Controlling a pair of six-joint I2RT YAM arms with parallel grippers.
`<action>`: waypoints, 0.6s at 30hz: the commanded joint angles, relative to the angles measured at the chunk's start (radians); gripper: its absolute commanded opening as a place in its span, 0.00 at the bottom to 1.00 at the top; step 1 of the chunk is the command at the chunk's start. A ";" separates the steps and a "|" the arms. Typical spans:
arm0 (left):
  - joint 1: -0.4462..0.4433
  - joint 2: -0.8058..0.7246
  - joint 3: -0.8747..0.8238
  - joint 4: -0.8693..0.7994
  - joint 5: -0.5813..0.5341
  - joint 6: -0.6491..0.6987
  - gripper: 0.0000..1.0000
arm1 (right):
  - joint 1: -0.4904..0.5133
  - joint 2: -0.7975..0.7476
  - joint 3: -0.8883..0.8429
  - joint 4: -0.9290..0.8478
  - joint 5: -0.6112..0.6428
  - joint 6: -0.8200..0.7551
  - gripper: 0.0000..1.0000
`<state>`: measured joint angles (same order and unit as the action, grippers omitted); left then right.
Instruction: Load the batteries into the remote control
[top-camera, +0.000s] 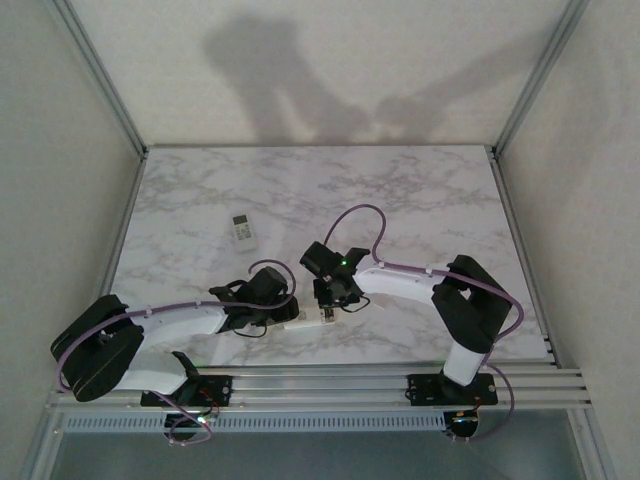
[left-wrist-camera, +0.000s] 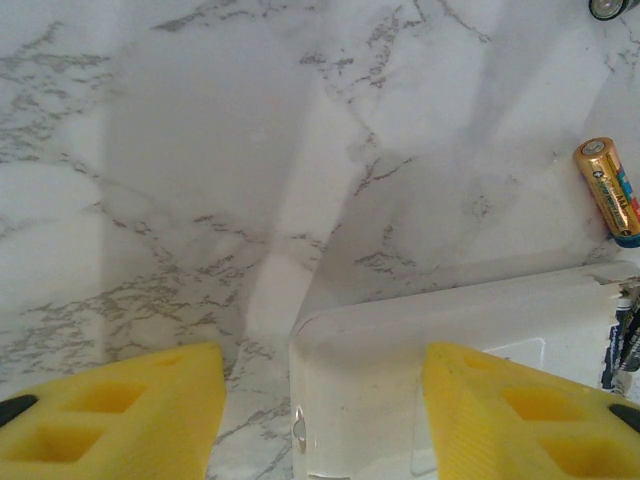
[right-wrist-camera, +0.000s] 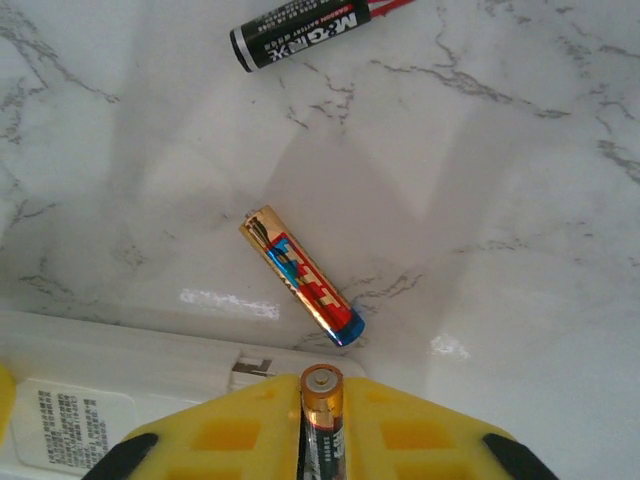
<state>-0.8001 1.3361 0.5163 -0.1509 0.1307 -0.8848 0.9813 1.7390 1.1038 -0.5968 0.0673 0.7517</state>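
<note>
A white remote control (left-wrist-camera: 400, 350) lies on the marble near the front edge, its label side up (right-wrist-camera: 70, 400). My left gripper (left-wrist-camera: 322, 352) straddles one end of it, open: a strip of marble shows between the left finger (left-wrist-camera: 130, 410) and the remote's edge, while the right finger (left-wrist-camera: 520, 410) overlaps its top. My right gripper (right-wrist-camera: 322, 385) is shut on a gold-and-black battery (right-wrist-camera: 321, 410), held lengthwise just above the remote's other end. A gold, red and blue battery (right-wrist-camera: 302, 276) lies loose beside the remote. A black battery (right-wrist-camera: 300, 30) lies farther off.
A second, smaller white remote (top-camera: 243, 231) lies apart at mid-table, left of centre. Both arms meet over the near remote (top-camera: 303, 323), with purple cables looping above them. Metal frame rails border the table on both sides and in front.
</note>
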 joint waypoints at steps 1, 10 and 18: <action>-0.039 0.068 -0.016 0.102 0.100 -0.023 0.55 | -0.005 -0.004 -0.005 -0.003 -0.016 0.009 0.18; -0.046 0.082 -0.016 0.117 0.100 -0.032 0.55 | -0.002 -0.024 -0.030 -0.038 -0.048 0.036 0.16; -0.057 0.090 -0.016 0.131 0.103 -0.042 0.53 | 0.000 -0.010 -0.034 -0.067 -0.051 0.079 0.14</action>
<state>-0.8124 1.3453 0.5201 -0.1455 0.1146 -0.8967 0.9813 1.7317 1.0901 -0.6086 0.0254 0.7940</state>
